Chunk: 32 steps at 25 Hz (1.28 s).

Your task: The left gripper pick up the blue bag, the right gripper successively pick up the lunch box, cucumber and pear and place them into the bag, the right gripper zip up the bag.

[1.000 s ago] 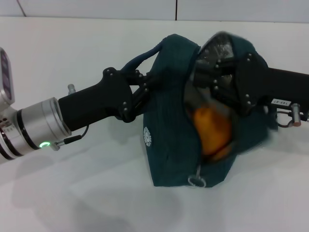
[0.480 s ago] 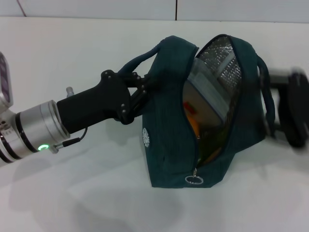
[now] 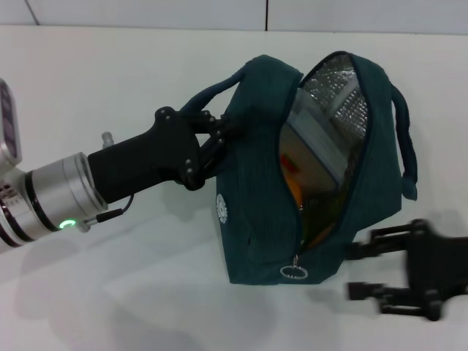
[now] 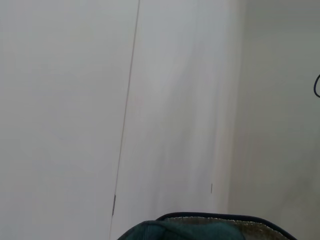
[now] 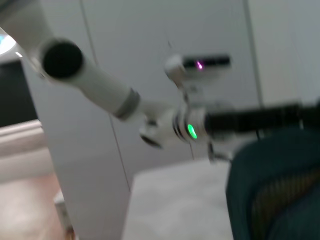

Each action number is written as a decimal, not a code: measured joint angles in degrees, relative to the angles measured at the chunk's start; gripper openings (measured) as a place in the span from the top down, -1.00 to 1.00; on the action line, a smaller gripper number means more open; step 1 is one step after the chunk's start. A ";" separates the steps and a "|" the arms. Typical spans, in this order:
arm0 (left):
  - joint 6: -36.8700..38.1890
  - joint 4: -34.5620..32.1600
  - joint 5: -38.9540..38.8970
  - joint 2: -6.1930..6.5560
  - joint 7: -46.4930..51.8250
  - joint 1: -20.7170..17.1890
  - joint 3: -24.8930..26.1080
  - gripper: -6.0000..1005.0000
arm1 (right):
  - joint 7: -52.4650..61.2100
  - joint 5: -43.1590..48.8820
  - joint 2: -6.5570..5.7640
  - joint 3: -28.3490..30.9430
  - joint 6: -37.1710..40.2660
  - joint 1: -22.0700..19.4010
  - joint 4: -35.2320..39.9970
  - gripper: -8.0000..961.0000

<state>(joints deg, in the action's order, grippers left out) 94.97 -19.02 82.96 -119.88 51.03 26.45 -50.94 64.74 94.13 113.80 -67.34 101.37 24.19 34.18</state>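
The white worktop (image 3: pixel 110 292) fills the frame; the blue bag (image 3: pixel 256 190) stands at centre, mouth unzipped, a box (image 3: pixel 318 150) and something orange inside; the left hand (image 3: pixel 208 142), centre left, is clenched on the bag's side; the right hand (image 3: pixel 365 274), lower right, is released, just beside the bag's base.

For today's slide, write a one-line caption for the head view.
Left gripper holds the unzipped blue bag by its side while the open right gripper nears the zipper pull.
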 joint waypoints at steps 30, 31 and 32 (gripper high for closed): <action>0.39 1.53 0.01 -0.31 -0.58 1.23 -0.12 0.91 | 1.14 -9.39 2.38 -21.27 -23.28 4.01 -1.61 0.26; 0.38 1.53 0.01 -0.33 -0.58 1.23 -0.11 0.90 | 1.13 -9.74 2.37 -21.55 -23.31 4.00 -1.60 0.26; 0.40 1.57 0.01 -0.34 -0.58 1.24 -0.11 0.90 | 1.13 -10.04 2.37 -21.92 -23.33 4.00 -1.59 0.27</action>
<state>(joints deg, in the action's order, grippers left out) 95.37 -17.45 82.97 -120.22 50.45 27.69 -51.06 65.87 84.09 116.18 -89.26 78.04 28.19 32.59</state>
